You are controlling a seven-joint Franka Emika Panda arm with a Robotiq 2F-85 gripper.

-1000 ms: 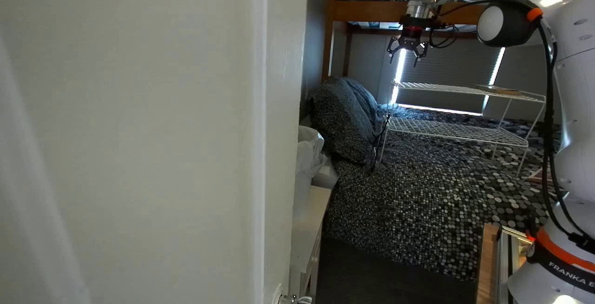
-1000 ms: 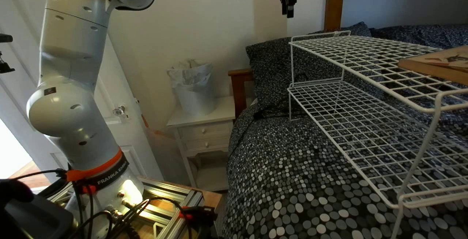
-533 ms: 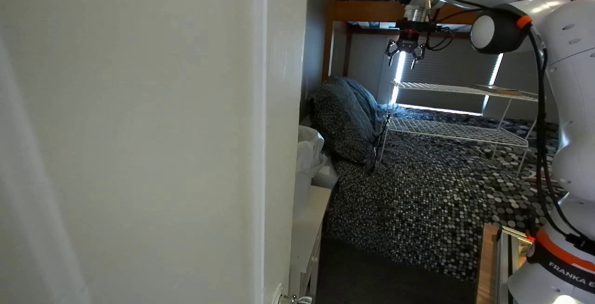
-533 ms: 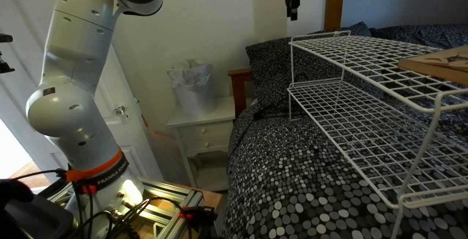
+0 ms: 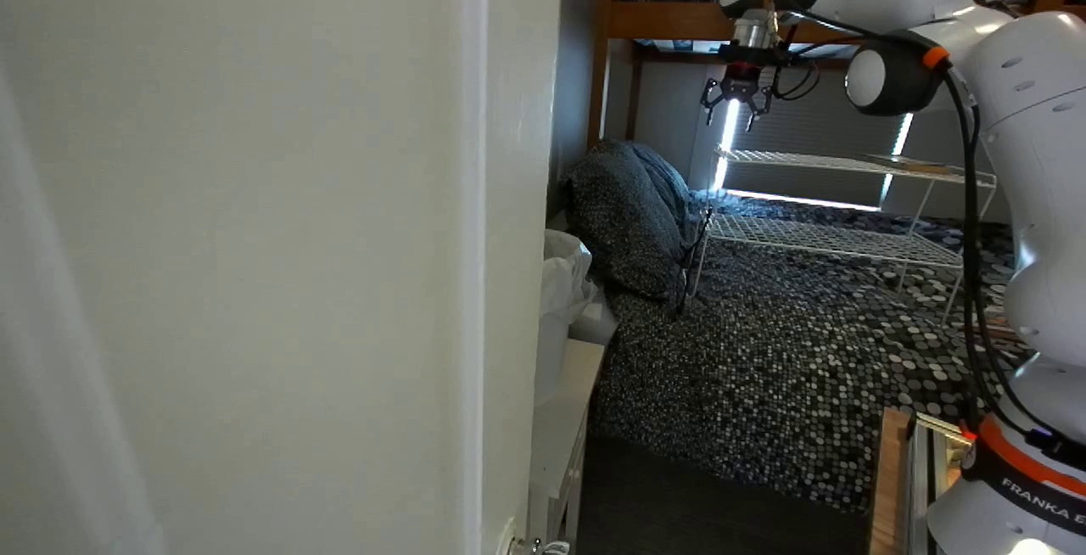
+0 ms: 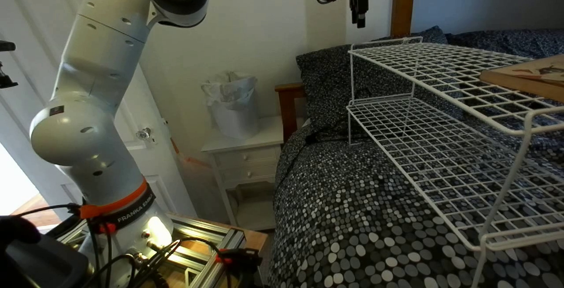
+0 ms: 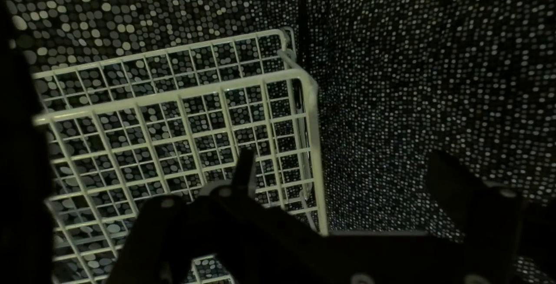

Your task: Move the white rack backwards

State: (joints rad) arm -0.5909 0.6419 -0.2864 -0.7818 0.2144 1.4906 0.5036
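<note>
Beside the pillow [image 5: 626, 220] and higher than it, my pincer [image 5: 730, 125] hangs wide, gripping nothing, above the pillow end of the white rack [image 5: 836, 238]; the rack stands on the bed [image 5: 747, 385], its long axis running away from the pillow, and in the wrist view its pillow-side end rail [image 7: 316, 145] falls between my fingers [image 7: 245, 169] (one over the rack, one past it); a straight descent, I judge, should straddle that rail
</note>
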